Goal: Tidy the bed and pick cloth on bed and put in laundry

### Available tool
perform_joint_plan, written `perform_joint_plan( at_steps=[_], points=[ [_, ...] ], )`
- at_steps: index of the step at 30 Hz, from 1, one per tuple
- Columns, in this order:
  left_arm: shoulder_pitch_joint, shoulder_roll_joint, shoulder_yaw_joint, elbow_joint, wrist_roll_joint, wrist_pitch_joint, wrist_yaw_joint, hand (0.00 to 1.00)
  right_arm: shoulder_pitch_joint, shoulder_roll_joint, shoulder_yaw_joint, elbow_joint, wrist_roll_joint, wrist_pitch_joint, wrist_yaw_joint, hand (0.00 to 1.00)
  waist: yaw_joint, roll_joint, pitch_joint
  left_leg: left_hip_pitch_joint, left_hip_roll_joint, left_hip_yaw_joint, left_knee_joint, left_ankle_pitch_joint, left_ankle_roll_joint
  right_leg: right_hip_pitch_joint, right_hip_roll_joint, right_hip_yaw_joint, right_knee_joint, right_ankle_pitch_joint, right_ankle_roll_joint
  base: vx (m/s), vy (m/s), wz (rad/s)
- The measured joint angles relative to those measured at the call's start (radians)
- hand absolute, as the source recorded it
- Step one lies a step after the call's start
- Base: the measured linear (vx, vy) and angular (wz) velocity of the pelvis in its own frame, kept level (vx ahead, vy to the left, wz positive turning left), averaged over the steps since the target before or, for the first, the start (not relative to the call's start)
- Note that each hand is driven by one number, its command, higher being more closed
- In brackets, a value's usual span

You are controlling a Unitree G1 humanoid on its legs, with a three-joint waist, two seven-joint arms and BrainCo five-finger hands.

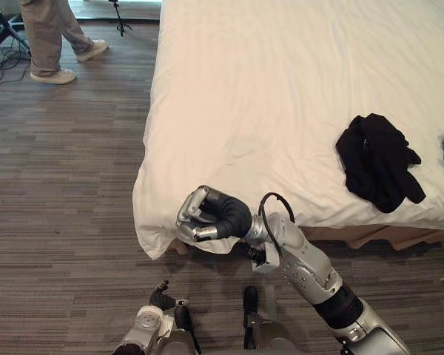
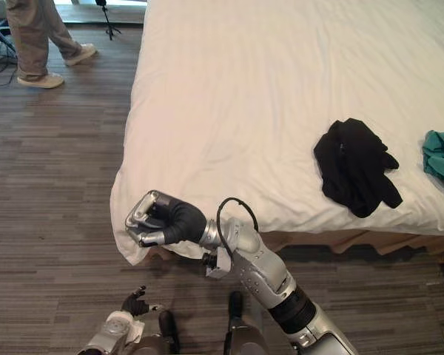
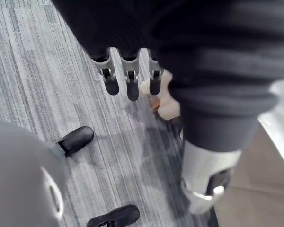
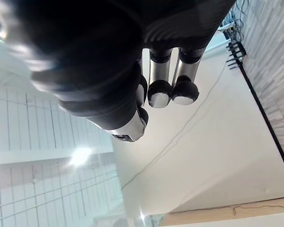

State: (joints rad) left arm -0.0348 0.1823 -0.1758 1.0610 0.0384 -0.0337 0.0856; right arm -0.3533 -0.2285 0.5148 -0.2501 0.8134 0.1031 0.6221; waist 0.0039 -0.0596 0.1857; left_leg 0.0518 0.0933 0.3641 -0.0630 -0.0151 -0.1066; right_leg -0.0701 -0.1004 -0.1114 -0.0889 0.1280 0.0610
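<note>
Upper left: a person's legs [image 1: 50, 33], walking clear of the work. Bottom left: left hand [image 3: 130, 85] hangs slack, fingers straight. Lower centre: right hand [image 1: 201, 216] fisted at the corner of the white-sheeted bed [image 1: 281, 89], with no cloth seen inside. We judge tidying is in hand; next, reach right for the crumpled black cloth [image 1: 377, 159] on the bed's near edge. Teal cloth [image 2: 440, 163] is cut off at the right edge.

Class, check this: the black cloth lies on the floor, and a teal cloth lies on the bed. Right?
No. The black cloth lies on the bed, near its front edge, as the left eye view shows. The teal cloth is on the bed too.
</note>
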Motion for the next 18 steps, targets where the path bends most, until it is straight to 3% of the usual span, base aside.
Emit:
perform_joint_plan(
  at_steps=[6,10,12,13,16,18],
  points=[
    [0.004,-0.002,0.001,0.015,-0.002,0.013,-0.012,0.0,-0.003,0.033,0.0,0.032,0.024,0.02,-0.113,1.0,-0.001,0.012,0.001,-0.009,0.0,0.001,-0.002,0.005,-0.002,-0.013,0.0,0.007,0.0,0.005,-0.003,-0.06,-0.033,-0.03],
    [-0.031,-0.006,-0.01,0.016,-0.011,0.025,-0.025,0.0,-0.103,0.047,-0.069,0.318,0.011,0.001,-0.212,1.0,-0.003,0.039,0.032,-0.087,-0.011,-0.02,-0.004,0.038,0.009,-0.081,-0.007,0.006,0.0,0.036,-0.003,-0.07,-0.03,0.14],
    [-0.053,-0.019,-0.007,0.008,-0.044,0.02,-0.017,0.0,-0.183,0.052,-0.201,0.569,0.009,-0.044,-0.252,1.0,0.005,0.079,0.1,-0.092,-0.017,-0.021,-0.007,0.048,0.013,-0.086,-0.011,0.006,0.0,0.046,-0.002,-0.06,0.002,0.1],
    [-0.058,-0.019,-0.007,0.008,-0.045,0.019,-0.013,0.0,-0.201,0.048,-0.225,0.624,0.009,-0.06,-0.259,1.0,0.006,0.088,0.113,-0.093,-0.018,-0.021,-0.007,0.051,0.013,-0.087,-0.012,0.006,0.0,0.046,-0.001,-0.06,0.006,0.02],
    [-0.062,-0.02,-0.006,-0.008,-0.056,0.0,0.007,0.0,-0.241,0.005,-0.36,0.87,0.01,-0.124,-0.284,1.0,0.009,0.099,0.141,-0.116,-0.015,-0.03,-0.004,0.055,0.01,-0.108,-0.01,0.004,0.0,0.041,0.004,0.0,-0.005,0.01],
    [-0.061,-0.03,-0.007,-0.013,-0.06,-0.019,0.011,0.0,-0.234,-0.027,-0.419,0.965,0.013,-0.132,-0.307,1.0,0.008,0.104,0.145,-0.117,-0.014,-0.038,-0.004,0.055,0.01,-0.106,-0.009,-0.004,0.0,0.045,-0.001,0.04,-0.003,0.08]
  ],
)
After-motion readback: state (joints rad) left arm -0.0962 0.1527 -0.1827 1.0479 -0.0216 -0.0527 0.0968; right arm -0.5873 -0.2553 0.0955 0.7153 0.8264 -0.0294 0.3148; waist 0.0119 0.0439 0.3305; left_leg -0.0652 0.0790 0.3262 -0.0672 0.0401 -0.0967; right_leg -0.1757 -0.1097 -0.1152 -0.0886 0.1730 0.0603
